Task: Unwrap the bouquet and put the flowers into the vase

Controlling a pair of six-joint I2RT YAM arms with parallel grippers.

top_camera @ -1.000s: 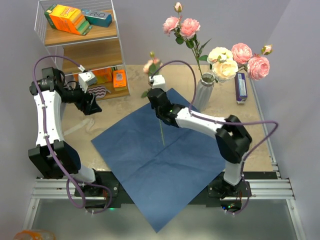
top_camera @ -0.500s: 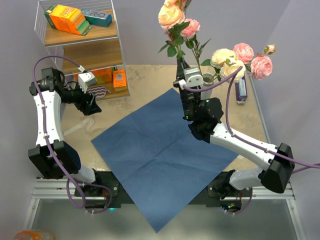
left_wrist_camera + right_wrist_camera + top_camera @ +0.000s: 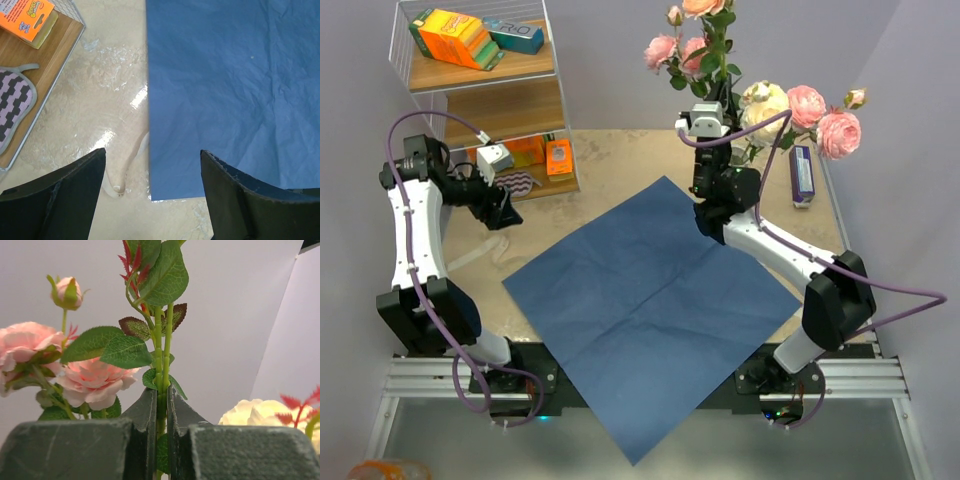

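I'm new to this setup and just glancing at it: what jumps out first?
The pink and cream roses stand tall at the far right of the table. The right gripper is shut on one leafy stem among them. A big blue paper sheet lies spread flat across its middle.

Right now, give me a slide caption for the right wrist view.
Right end effector shut on a leafy flower stem, pink roses alongside.

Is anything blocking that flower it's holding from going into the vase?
No separate obstacle shows. The right end effector grips the stem among the other roses; the vase itself is hidden behind the arm.
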